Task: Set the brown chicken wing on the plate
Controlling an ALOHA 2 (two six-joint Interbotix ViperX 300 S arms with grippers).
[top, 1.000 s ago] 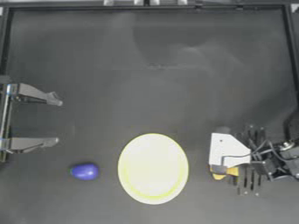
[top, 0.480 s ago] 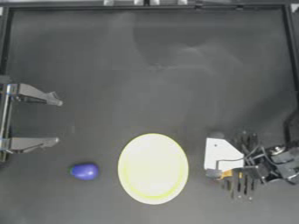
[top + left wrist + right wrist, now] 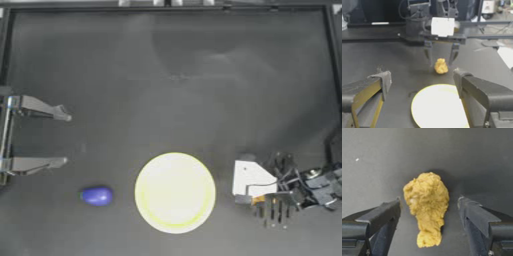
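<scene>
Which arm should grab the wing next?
Right. Its tool is open with the wing lying between its jaws on the table, beside the plate. The left tool sits parked at the far edge, beyond the plate.

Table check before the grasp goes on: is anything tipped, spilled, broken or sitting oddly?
Nothing stands out. The lumpy golden-brown chicken wing lies whole on the dark table, between the open right gripper jaws. The pale cream round plate sits flat and bare beside it.
</scene>
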